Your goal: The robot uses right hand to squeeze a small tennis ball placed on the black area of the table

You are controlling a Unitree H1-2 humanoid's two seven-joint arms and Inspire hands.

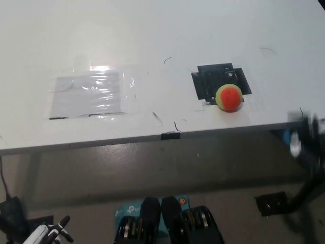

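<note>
A small orange and yellow-green tennis ball (229, 97) lies on the white table (152, 40), at the front edge of a black taped patch (219, 76). My black right hand (306, 136) shows as a motion blur at the right edge. It is off the table's front right corner and well to the right of the ball, touching nothing. Its state is lost in the blur. My white left hand (46, 234) rests low in the bottom left corner, only partly in view.
A clear plastic sheet (89, 94) is taped flat on the left part of the table. The table's front edge (127, 140) crosses the picture, with a small black tab (171, 135) on it. Below it is grey floor with a dark cable (6, 183) at left.
</note>
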